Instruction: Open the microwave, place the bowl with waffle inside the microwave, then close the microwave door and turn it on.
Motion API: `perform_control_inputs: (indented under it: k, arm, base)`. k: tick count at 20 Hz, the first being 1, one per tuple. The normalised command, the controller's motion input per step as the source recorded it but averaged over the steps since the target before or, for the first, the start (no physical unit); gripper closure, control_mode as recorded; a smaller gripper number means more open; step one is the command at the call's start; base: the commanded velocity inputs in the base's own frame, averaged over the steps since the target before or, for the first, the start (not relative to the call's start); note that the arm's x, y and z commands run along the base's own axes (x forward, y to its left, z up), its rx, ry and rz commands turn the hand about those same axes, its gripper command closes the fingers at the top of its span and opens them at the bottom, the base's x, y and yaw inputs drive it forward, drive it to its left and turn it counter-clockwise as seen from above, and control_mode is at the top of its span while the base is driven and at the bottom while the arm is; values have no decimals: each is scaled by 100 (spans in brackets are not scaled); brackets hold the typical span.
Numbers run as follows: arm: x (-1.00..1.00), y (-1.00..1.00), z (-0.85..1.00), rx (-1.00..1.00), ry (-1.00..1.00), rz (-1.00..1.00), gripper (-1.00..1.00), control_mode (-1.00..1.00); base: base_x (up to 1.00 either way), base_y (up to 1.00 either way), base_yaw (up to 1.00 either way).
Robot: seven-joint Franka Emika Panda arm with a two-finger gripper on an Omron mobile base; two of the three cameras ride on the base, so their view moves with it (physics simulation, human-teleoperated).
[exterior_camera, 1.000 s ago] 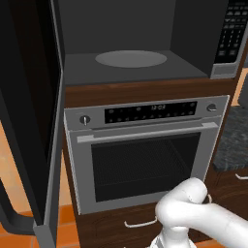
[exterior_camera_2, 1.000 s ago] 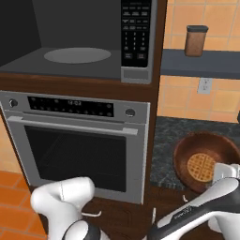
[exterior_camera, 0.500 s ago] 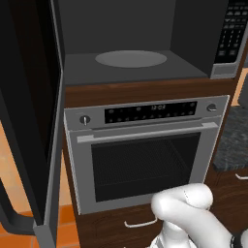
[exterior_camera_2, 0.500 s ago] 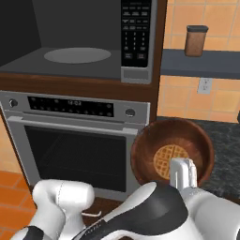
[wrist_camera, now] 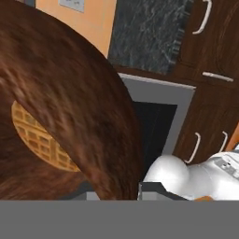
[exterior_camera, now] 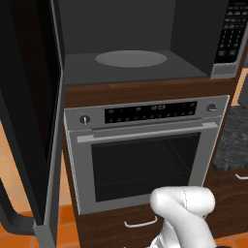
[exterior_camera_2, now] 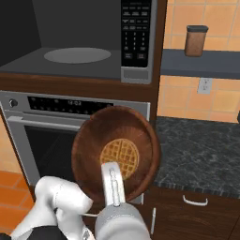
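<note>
Gripper (exterior_camera_2: 111,176) pinches the rim of the bowl (exterior_camera_2: 93,145) at its 6 o'clock edge, holding it tilted in front of the oven (exterior_camera_2: 42,117), waffle (exterior_camera_2: 120,158) inside. At 11 o'clock above, the microwave (exterior_camera_2: 136,42) stands open, turntable (exterior_camera_2: 77,55) bare, its microwave door (exterior_camera: 29,121) swung left.

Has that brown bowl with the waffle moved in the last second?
Yes. In the right base view the bowl has travelled left and up from the dark counter and now hangs in front of the oven, below the open microwave.
</note>
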Motion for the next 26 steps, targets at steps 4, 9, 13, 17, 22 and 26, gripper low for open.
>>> perform_control_inputs:
  k: [4,9,13,17,22,26]
  arm:
    - [-26,97,32,0,-1,1,100,-100]
    - [8,100,27,-3,0,2,100,-100]
    - [45,96,19,1,0,0,100,-100]
    - [47,94,42,0,-2,-4,100,-100]
    - [69,82,46,4,0,-5,100,-100]
    - [83,19,47,11,14,-6,100,-100]
  base:
    - [0,0,0]
    - [0,0,0]
    - [0,0,0]
    - [0,0,0]
    - [0,0,0]
    - [0,0,0]
